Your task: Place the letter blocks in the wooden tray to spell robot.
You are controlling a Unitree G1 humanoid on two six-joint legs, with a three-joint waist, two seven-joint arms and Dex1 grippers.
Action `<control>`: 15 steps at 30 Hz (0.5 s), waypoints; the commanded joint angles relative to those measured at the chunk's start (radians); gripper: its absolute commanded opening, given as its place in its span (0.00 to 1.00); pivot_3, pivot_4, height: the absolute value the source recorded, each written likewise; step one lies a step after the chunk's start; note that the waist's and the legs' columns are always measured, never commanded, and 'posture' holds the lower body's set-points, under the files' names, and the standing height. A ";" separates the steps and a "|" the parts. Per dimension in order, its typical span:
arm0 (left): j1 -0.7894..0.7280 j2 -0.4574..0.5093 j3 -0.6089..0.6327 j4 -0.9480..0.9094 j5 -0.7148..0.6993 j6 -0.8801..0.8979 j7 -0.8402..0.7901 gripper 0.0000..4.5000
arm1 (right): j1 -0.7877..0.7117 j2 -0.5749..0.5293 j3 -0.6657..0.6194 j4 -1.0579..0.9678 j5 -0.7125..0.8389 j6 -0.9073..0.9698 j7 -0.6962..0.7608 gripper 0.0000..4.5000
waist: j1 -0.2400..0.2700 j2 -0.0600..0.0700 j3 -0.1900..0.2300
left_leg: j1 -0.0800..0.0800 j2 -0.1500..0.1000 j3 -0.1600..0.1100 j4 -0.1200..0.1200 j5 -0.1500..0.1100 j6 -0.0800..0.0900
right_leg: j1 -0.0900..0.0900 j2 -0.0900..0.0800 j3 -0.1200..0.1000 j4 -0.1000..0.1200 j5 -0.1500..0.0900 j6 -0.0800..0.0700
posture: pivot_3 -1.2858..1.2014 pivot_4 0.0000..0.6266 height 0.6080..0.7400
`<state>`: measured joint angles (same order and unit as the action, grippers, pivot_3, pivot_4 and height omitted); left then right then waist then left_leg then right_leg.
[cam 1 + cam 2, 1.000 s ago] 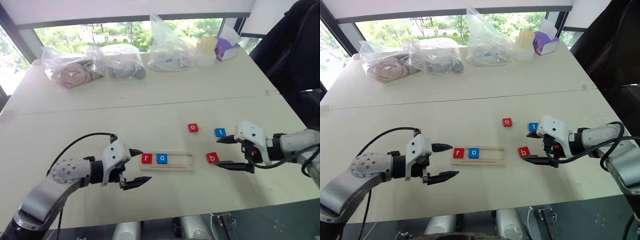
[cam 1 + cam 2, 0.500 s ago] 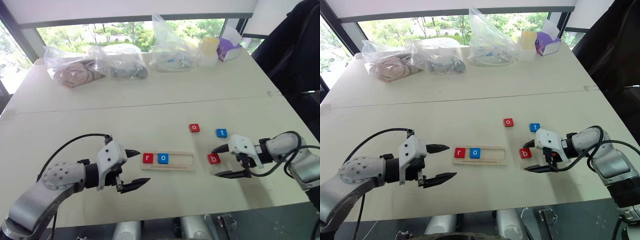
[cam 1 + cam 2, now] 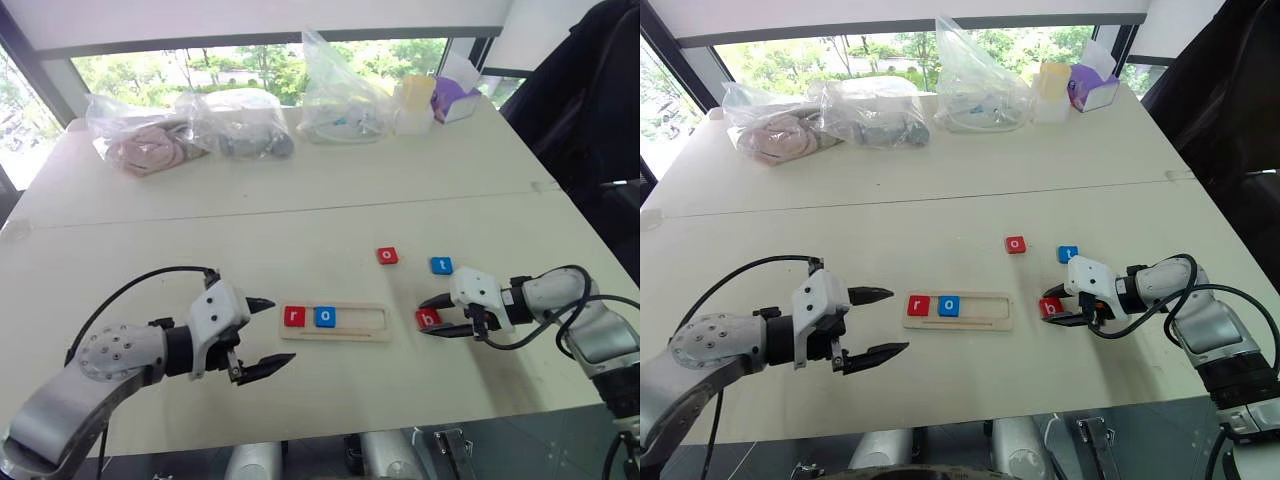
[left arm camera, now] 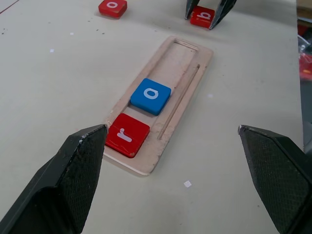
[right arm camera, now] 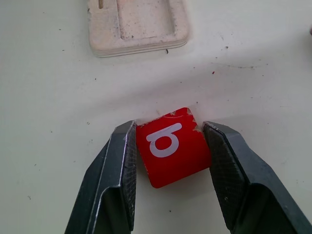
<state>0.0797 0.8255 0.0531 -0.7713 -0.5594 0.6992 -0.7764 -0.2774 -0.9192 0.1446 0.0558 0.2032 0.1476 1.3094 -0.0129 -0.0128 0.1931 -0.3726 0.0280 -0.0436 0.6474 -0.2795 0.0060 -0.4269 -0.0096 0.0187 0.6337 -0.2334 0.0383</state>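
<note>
the right pincer (image 5: 168, 146) had clenched on the red b tile (image 5: 171, 146) just beyond the wooden tray (image 3: 985, 322)'s empty end; the left pincer (image 3: 268, 335) stood released at the tray's other end; gripped by thin edges, the tile could pivot or slip when lifted.

We take this for an office or laboratory room; two pale tables (image 3: 300, 170) stand pushed together beneath a wide window (image 3: 260, 62) facing green trees; clear plastic bags (image 3: 190, 128) of supplies and a purple tissue box (image 3: 455, 98) line the far edge; a dark garment (image 3: 590, 90) hangs alongside.
</note>
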 commanded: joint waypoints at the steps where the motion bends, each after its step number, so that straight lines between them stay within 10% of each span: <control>1: 0.002 0.013 0.021 -0.041 -0.013 0.001 0.005 1.00 | -0.024 0.029 -0.016 -0.087 0.050 0.083 -0.013 0.34 | -0.001 0.000 0.000 | 0.000 0.000 0.000 0.000 0.000 0.000 | 0.000 0.000 0.000 0.000 0.000 0.000 | 0.52 0.24 1.00; 15: 0.003 0.010 0.017 -0.050 -0.017 0.009 0.018 1.00 | -0.157 0.266 0.169 -0.459 0.066 0.618 -0.333 0.34 | 0.003 0.000 0.000 | -0.001 -0.001 0.000 0.000 0.000 -0.001 | 0.000 -0.002 0.000 0.001 0.000 0.001 | 0.52 0.24 1.00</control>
<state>0.0809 0.8259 0.0539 -0.7884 -0.5677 0.7125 -0.7593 -0.4149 -0.6545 0.3161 -0.3566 0.2678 0.7383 1.0010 -0.0099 -0.0128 0.1931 -0.3739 0.0273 -0.0440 0.6479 -0.2790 0.0051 -0.4273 -0.0115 0.0189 0.6343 -0.2336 0.0389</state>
